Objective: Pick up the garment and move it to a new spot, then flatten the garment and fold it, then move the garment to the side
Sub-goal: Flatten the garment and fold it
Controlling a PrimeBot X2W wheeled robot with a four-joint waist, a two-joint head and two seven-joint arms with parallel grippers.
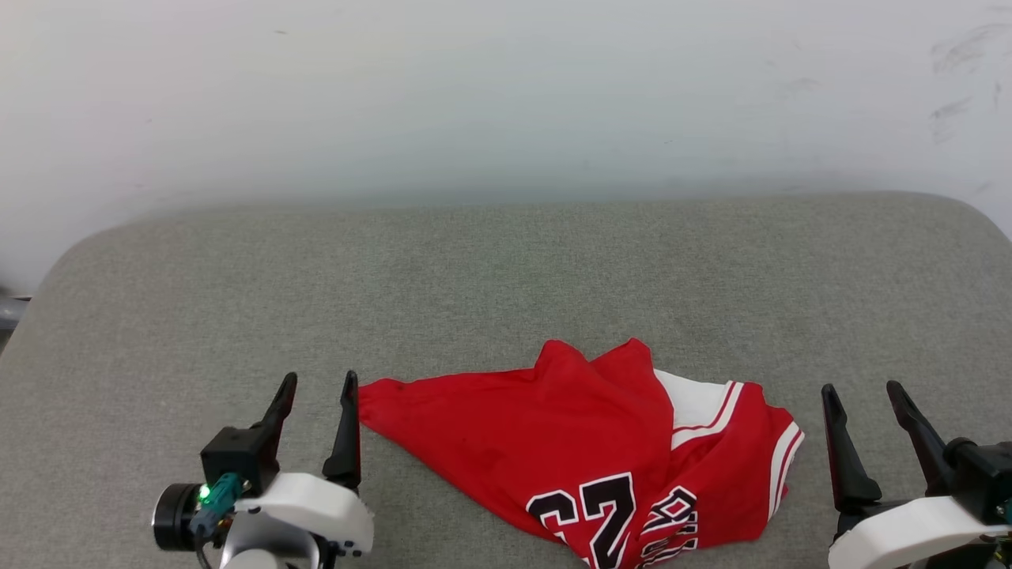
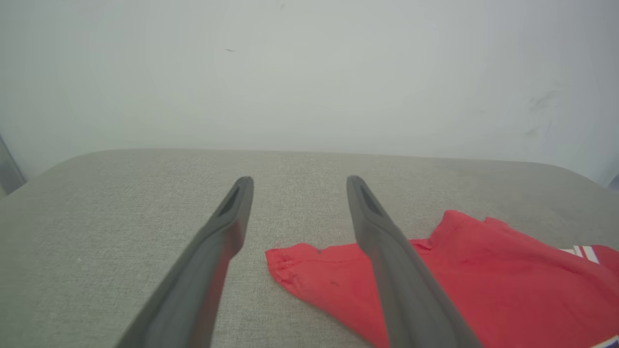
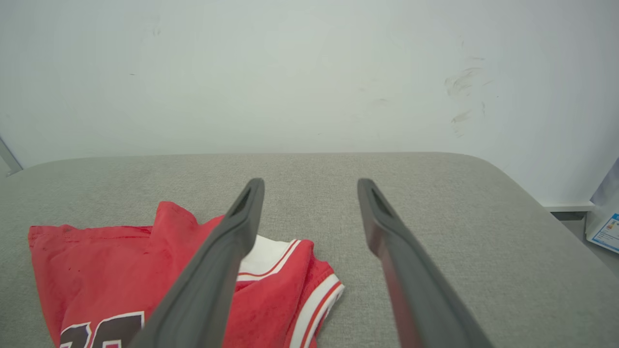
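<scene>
You have a grey padded table (image 1: 506, 261) in front of a pale wall (image 1: 506, 79). The garment (image 1: 569, 442) lies rumpled at the near edge, number side up. It sits between your two grippers, probably so either can reach a corner. Your left gripper (image 1: 319, 379) is spread and empty, with its inner finger just beside the red left corner. Your right gripper (image 1: 860, 390) is also spread and empty, a little clear of the striped sleeve.
</scene>
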